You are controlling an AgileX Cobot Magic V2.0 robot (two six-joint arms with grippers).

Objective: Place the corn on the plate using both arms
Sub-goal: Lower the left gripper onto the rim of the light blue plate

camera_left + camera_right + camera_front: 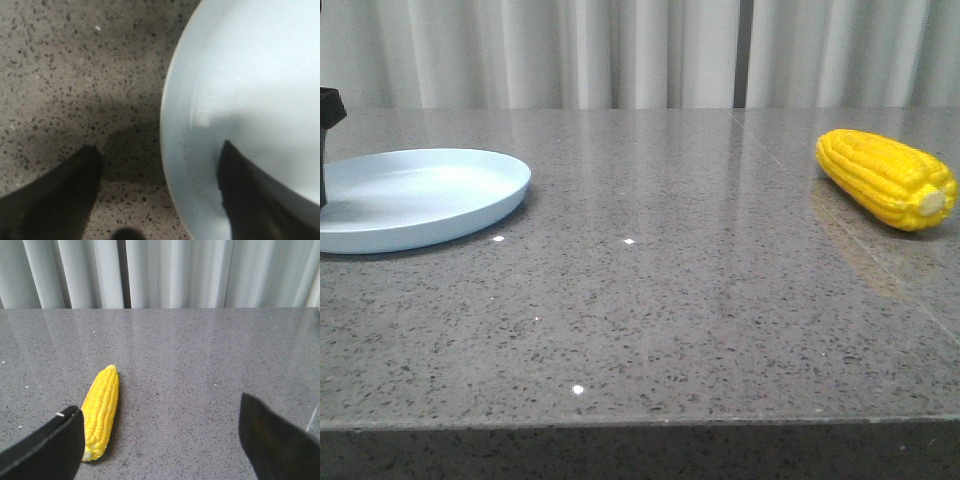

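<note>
At the left edge of the front view, the light-blue plate (420, 195) sits on the grey desk (650, 320). The left pincer (160, 187) is wide open with nothing in it; one finger is over the plate (250, 90), one over the desk. At far right lies the yellow corn (887, 178). The right pincer (160, 440) is wide open too, empty, well away from the corn (101, 412).

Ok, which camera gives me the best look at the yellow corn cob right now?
The right wrist view: the bright yellow corn cob lies full length on the grey table, well away from the open right gripper. The front view shows it at the right edge. The left wrist view shows none.
</note>
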